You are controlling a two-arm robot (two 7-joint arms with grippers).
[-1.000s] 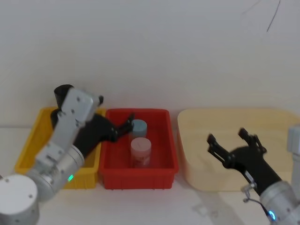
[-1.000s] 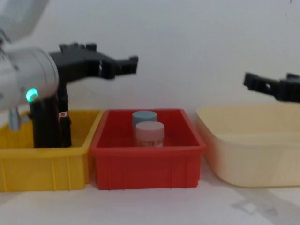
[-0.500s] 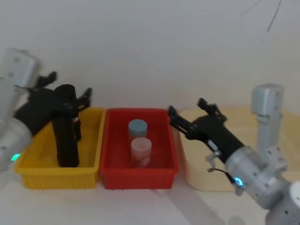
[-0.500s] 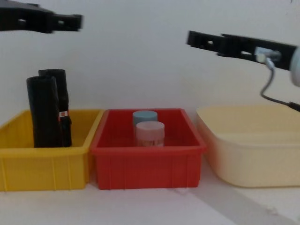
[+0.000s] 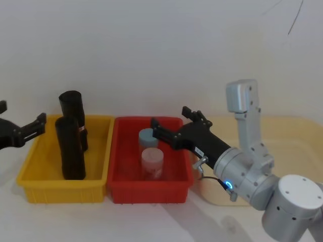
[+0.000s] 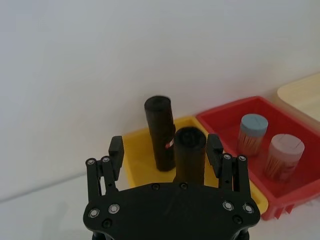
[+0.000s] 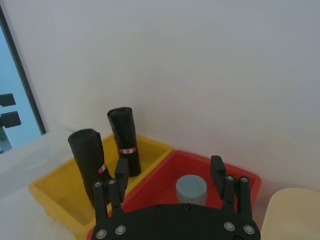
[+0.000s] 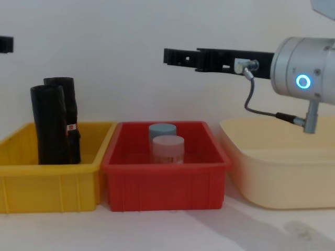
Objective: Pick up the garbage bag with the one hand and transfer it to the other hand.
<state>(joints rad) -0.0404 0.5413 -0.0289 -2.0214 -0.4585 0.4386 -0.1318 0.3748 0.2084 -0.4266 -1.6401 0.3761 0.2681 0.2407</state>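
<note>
left gripper (image 6: 165,146) pulled back, jaws wide, empty | right gripper (image 5: 169,117) advanced, jaws wide, empty

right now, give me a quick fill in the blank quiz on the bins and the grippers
The nearer garbage bag roll and the farther roll stand in the ___ bin. The blue-lidded jar and pink-lidded jar stand in the ___ bin. The right gripper, above those jars, is ___. The left gripper, at the far left, holds ___.
Missing: yellow; red; open; nothing.
</note>
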